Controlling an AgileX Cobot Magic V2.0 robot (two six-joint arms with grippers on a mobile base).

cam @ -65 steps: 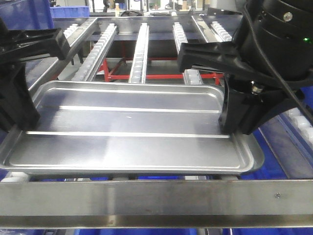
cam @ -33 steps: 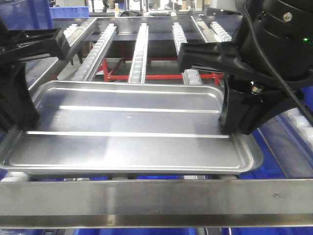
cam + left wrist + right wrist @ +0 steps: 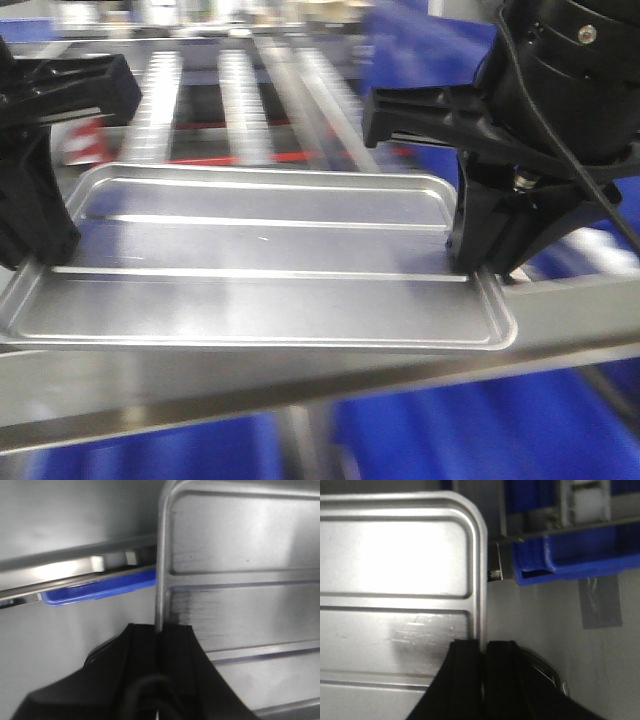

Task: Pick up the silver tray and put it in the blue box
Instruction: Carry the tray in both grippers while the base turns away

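Silver tray (image 3: 260, 260): stiff, light, slick sheet metal; judged best held by opposite short rims; left pincer (image 3: 159, 628) and right pincer (image 3: 482, 647) each pinching one rim.

The silver tray (image 3: 260, 270) is smooth metal with a satin sheen, finely scuffed near both short rims. The left gripper (image 3: 159, 632) and right gripper (image 3: 483, 650) look like matt black plastic. The blue box (image 3: 570, 570) is smooth, slightly glossy plastic

The shallow, twin-ridged silver tray (image 3: 260, 270) lies level, with what seems the blue box (image 3: 570, 572) beyond its corner.
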